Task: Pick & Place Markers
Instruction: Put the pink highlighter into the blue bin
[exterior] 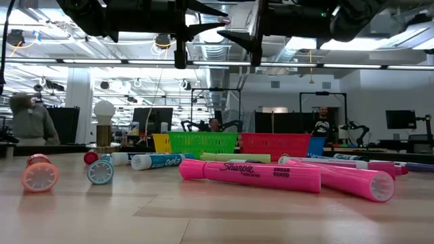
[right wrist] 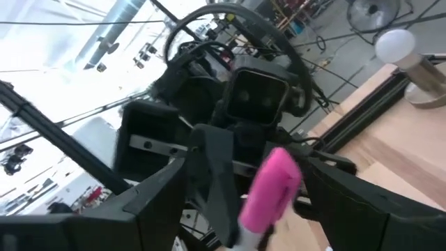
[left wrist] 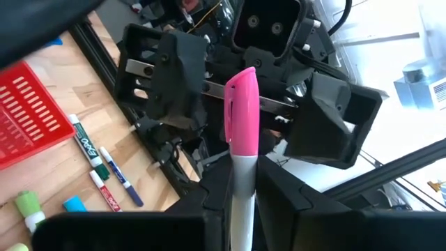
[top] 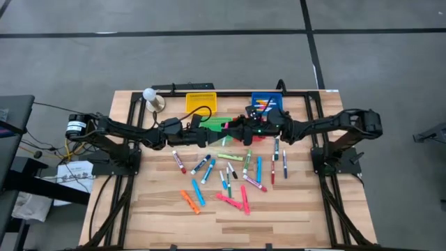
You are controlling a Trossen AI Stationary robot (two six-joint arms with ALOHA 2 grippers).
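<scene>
Around my bench: grey concrete floor [top: 209, 63] crossed by dark seam lines, filling the upper part of the high view. Light wooden plank tabletop [top: 279, 216] at centre frame. Low view: open workshop hall, exposed ceiling with long strip lights [exterior: 81, 61] across the upper left, white pillar [exterior: 78, 102] at left, dark monitors [exterior: 400, 119] at far right. Seated person in a grey top [exterior: 30, 122] at the left edge, another standing person [exterior: 324, 122] right of centre.

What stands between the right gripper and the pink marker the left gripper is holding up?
Nothing visible. The left gripper is shut on the pink marker, and the right gripper, open, faces it directly above the table's middle.
</scene>
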